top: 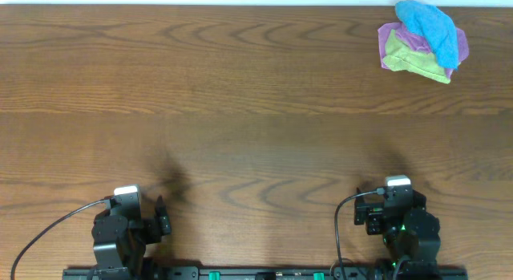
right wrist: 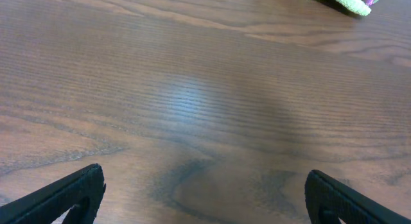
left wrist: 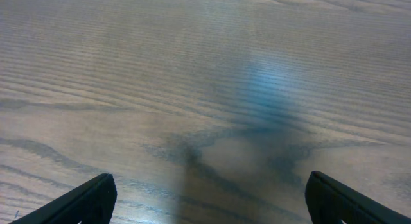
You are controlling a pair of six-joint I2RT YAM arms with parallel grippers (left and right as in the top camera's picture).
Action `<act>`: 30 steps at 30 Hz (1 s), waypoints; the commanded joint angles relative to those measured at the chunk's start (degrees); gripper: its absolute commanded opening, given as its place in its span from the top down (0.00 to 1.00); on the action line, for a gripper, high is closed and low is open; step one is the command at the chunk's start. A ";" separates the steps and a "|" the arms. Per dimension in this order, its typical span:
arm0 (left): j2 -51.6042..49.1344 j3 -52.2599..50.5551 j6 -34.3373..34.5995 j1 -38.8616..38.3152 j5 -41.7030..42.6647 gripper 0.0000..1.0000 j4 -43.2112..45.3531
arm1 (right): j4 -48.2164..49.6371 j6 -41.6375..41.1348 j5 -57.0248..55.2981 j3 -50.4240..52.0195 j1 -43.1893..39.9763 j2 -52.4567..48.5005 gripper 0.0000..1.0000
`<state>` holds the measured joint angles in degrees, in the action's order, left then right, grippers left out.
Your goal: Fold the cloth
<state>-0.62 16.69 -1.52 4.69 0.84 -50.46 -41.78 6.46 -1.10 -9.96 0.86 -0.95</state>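
A dark wood-grain table point(top: 240, 111) fills the overhead view. The cloth point(top: 422, 41), a crumpled bundle of blue, purple and green, lies in the upper right of the frame. Both arms sit at the bottom edge, well apart from it. The left gripper point(left wrist: 212, 201) and right gripper point(right wrist: 209, 198) have their jaws spread wide above the wood.

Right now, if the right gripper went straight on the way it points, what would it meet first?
Only bare table lies ahead of the right gripper. The crumpled cloth sits far off, slightly right of that line; it might be grazed.
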 commanded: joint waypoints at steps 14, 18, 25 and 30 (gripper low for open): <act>0.42 -2.40 0.24 -0.33 -0.87 0.05 -1.73 | -0.20 -0.83 -0.59 0.76 -0.48 0.66 0.01; 0.42 -2.40 0.24 -0.33 -0.87 0.05 -1.73 | -0.20 -0.83 -0.55 0.76 -0.48 0.66 0.01; 0.42 -2.40 0.22 -0.33 -0.87 0.05 -1.73 | 1.90 -2.89 0.04 0.15 -0.48 -0.46 0.01; 0.42 -2.40 0.24 -0.33 -0.87 0.05 -1.73 | 3.30 -8.09 -1.73 -5.03 -0.50 -6.82 0.01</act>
<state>-0.62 16.69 -1.54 4.69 0.84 -50.46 -39.20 2.72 -1.28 -11.46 0.84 -4.95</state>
